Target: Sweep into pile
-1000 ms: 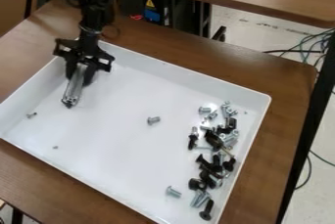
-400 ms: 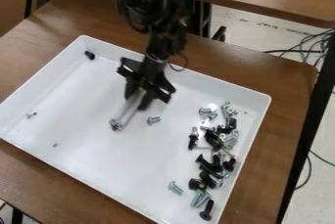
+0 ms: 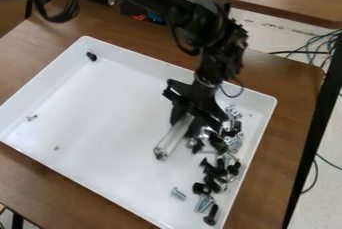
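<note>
Brown wood is seen all around the tray, with a pale floor (image 3: 264,30) and loose cables (image 3: 320,48) beyond the table (image 3: 290,133). The white tray (image 3: 107,118) is laid flat on the table, its raised walls presumably meant to stop small parts from being pushed over the edge.

Most of the hardware is bunched near the wall on the view's right, where a loose pile (image 3: 212,169) of black and silver screws and bolts is formed. That side appears to have been chosen as the gathering place, since parts can be backed up against the wall. A silver screw (image 3: 178,193) lies just apart from the pile, while a small screw (image 3: 31,118), a tiny bit (image 3: 56,148) and a black piece (image 3: 91,56) are scattered well apart from it.

Between the fingers of the gripper (image 3: 184,129), which are closed on it, a silver metal bar (image 3: 174,137) is pinched. It is held at a slant, low end down beside the pile, probably so that parts can be swept by its length while the fingers are kept higher. Whether the tray's bottom is touched cannot be told. The job is judged well advanced, but the outlying pieces have yet to be collected; if the bar is pushed too hard, the pile could be spread.
</note>
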Robot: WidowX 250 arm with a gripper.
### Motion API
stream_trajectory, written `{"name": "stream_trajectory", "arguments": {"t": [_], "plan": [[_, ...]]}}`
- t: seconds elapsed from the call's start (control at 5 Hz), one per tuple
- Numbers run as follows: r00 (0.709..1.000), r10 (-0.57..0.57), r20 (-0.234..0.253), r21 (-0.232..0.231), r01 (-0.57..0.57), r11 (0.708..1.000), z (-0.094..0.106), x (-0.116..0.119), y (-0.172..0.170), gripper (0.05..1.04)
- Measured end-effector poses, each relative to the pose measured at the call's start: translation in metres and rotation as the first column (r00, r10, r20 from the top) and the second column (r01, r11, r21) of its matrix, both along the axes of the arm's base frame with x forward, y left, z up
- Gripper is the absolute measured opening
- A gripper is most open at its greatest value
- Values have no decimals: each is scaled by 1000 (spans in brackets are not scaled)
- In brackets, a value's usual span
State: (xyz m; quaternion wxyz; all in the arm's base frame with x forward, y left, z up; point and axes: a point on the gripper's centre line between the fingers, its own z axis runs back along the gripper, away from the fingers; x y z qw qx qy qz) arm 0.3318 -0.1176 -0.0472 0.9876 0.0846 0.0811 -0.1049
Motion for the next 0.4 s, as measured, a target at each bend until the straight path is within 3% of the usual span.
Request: {"name": "stream_trajectory", "arguments": {"t": [0.2, 0.4], "plan": [[1000, 19, -10, -40, -19, 999, 5, -7, -16, 351], [998, 57, -21, -51, -58, 997, 10, -17, -17, 351]]}}
